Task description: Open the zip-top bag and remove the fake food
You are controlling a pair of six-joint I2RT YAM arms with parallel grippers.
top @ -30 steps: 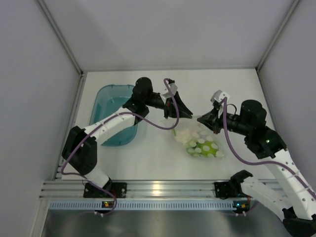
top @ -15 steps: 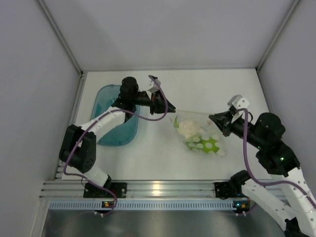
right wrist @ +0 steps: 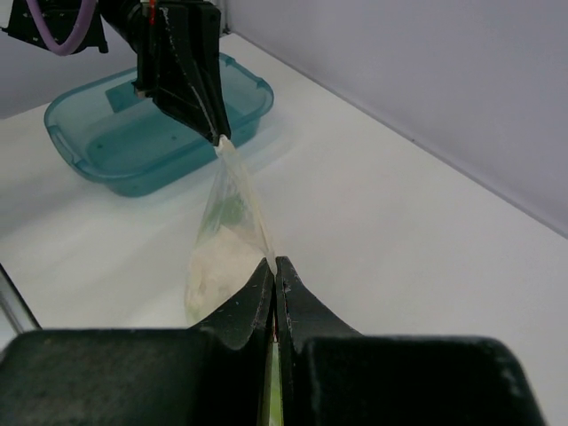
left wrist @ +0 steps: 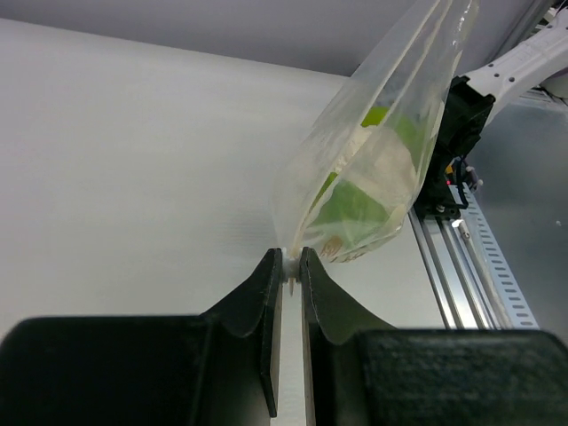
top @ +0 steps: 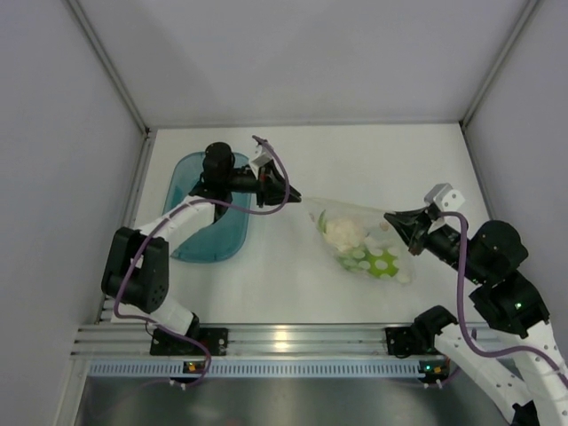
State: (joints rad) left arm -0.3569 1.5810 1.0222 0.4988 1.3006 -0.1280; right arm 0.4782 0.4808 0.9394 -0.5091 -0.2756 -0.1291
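The clear dotted zip-top bag (top: 359,232) is stretched between my two grippers above the table. My left gripper (top: 294,197) is shut on the bag's left top edge (left wrist: 292,257). My right gripper (top: 390,216) is shut on the right top edge (right wrist: 271,264). Inside the bag lie the white leafy lump (top: 342,232) and a bright green piece (top: 380,264). In the left wrist view the bag (left wrist: 382,151) hangs ahead with green and white pieces inside. In the right wrist view the bag (right wrist: 226,231) runs from my fingers to the left gripper (right wrist: 219,138). The third food piece is not told apart.
A teal plastic tub (top: 197,253) sits at the left under my left arm; it also shows in the right wrist view (right wrist: 115,142). Grey walls enclose the table on three sides. The aluminium rail (top: 293,342) runs along the near edge.
Both grippers have pulled apart, the left going left and the right going right. The bag has been stretched wider between them, and its top has spread.
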